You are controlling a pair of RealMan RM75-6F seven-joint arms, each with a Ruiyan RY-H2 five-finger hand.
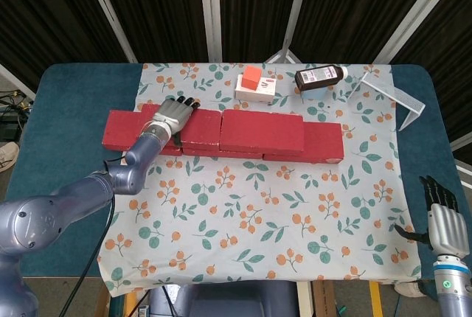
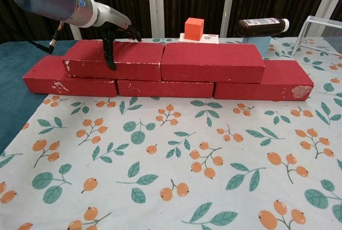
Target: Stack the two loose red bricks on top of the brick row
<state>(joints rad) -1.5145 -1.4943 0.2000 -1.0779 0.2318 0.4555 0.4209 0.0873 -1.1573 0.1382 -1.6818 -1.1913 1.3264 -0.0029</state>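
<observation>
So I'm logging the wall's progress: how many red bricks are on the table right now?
5. Bottom row: left brick, middle brick, right brick. On top: upper left brick, which the left hand rests on, and upper right brick. None looks hidden.

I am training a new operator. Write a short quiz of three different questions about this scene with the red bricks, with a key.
1. True or false: both upper red bricks already lie on the brick row.
2. Which hand is over the upper left brick: A) left hand B) right hand?
3. Fill in: the orange cube sits on a ____ box.

Key: 1 true; 2 A; 3 white.
</observation>
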